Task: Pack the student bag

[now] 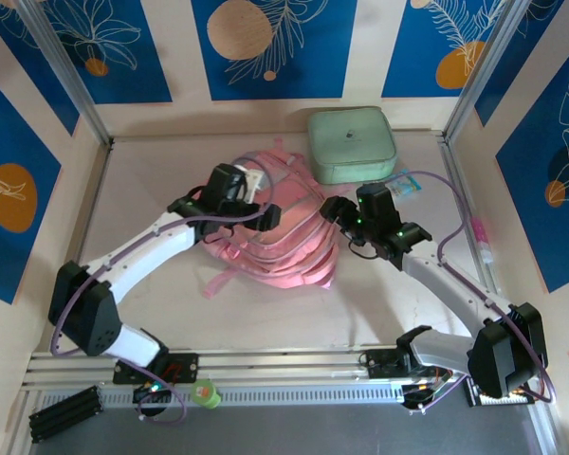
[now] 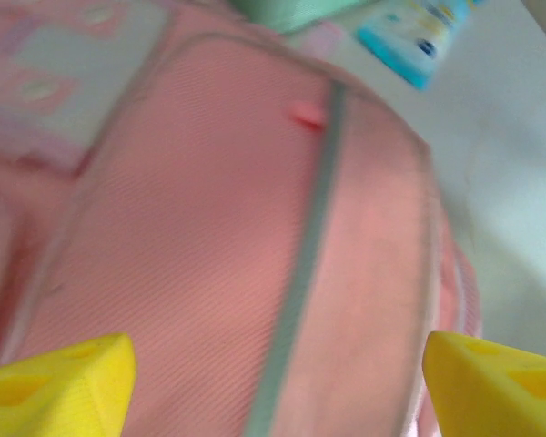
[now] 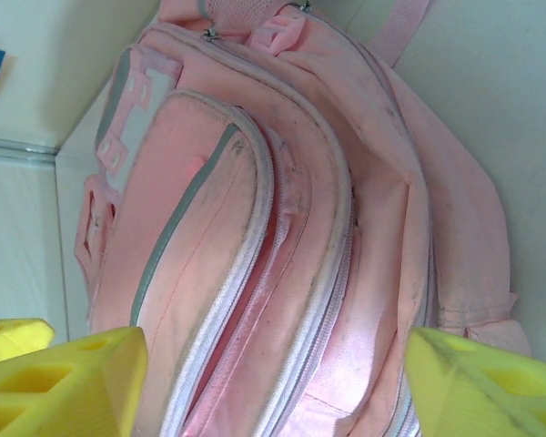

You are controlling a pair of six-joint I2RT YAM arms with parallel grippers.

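Note:
The student bag [image 1: 286,245], a soft pink backpack, lies on its side in the middle of the table. My left gripper [image 1: 254,205] hovers over its far left part. In the left wrist view the yellow fingers [image 2: 64,387] stand wide apart above the bag's front pocket [image 2: 209,246] with its grey-green stripe, holding nothing. My right gripper [image 1: 338,210] is at the bag's right side. In the right wrist view its gripper [image 3: 273,387] is open over the white zippers, and one pocket zip [image 3: 264,264] gapes a little.
A mint-green zip case [image 1: 351,144] sits behind the bag near the back wall. A blue-and-white packet [image 1: 408,188] lies to the case's right, and a pink pen [image 1: 481,239] lies by the right wall. Side walls and aluminium posts close in the table.

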